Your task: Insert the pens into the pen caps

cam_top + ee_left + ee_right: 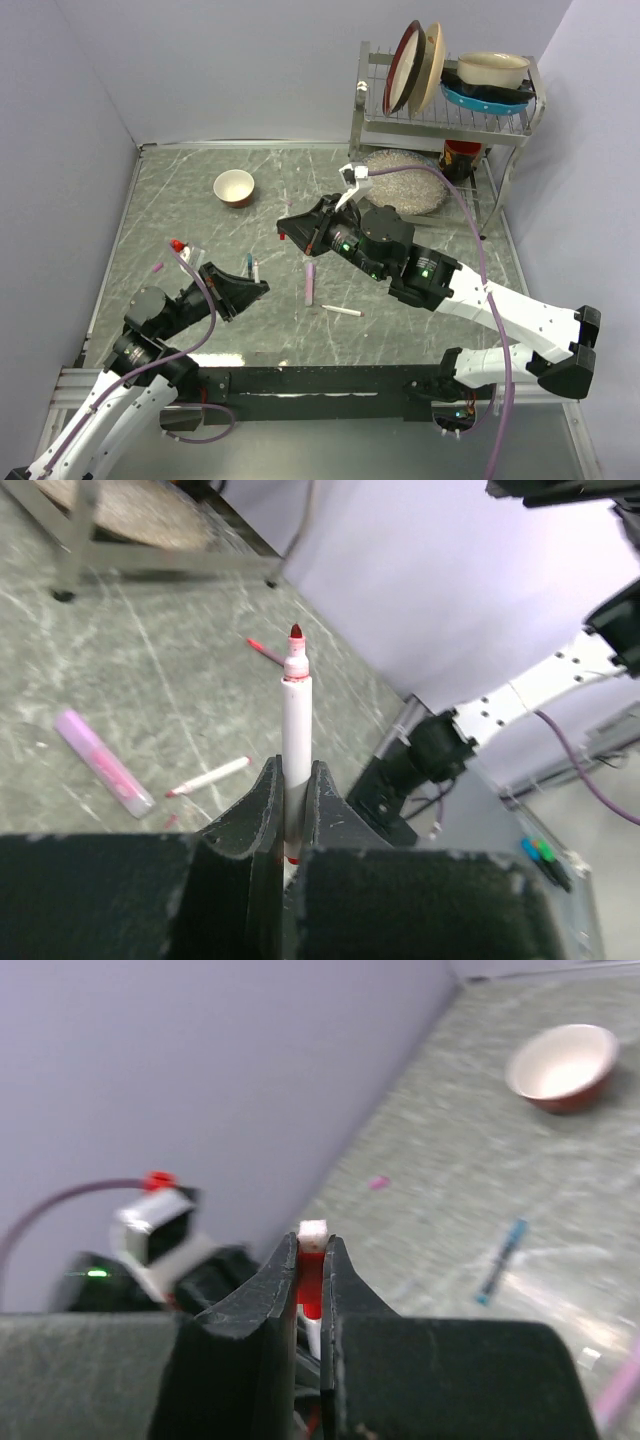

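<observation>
My left gripper is shut on a white pen whose red tip points away from the jaws. It hovers over the table's left part. My right gripper is shut on a red pen cap with a white end. It is held in the air above the table's middle, up and to the right of the left gripper. A lilac-pink marker and a loose white pen lie on the table between the arms. A teal-blue tube lies near the left gripper.
A small bowl stands at the back left. A dish rack with plates fills the back right, with a round grey mat under it. A tiny pink piece lies by the left wall. A thin red piece lies farther off.
</observation>
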### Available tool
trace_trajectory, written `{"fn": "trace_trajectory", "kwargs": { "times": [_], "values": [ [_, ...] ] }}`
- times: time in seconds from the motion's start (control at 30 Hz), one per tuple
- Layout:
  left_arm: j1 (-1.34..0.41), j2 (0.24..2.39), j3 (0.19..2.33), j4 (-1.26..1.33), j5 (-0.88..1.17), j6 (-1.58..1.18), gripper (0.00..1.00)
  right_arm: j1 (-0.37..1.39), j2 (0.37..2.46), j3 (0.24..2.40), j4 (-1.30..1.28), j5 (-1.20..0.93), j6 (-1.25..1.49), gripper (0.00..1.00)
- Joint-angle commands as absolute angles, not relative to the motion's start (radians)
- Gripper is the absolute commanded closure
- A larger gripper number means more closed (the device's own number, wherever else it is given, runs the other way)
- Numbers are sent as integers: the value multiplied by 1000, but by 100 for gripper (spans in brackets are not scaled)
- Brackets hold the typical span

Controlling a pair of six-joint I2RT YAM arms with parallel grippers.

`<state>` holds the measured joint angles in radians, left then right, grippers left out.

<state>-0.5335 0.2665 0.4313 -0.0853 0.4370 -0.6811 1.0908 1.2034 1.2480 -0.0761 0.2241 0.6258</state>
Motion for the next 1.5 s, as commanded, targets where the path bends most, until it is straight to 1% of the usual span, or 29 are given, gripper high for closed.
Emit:
{"fn": "trace_trajectory", "kwargs": {
  "times": [0.0,0.23,0.53,0.97,1.47],
  "values": [
    [-532,255,426,49,520,-733,99,1094,1209,1170,179,135,710,100],
    [-532,236,414,51,535,-729,99,1094,1230,1131,262,68,759,100],
    [-532,222,416,40,522,-726,99,1098,1258,1121,272,31,782,100],
    [-532,216,411,41,518,-726,99,1104,1298,1132,244,29,779,100],
    [-532,224,405,46,511,-730,99,1117,1266,1094,250,35,782,100]
  ]
}}
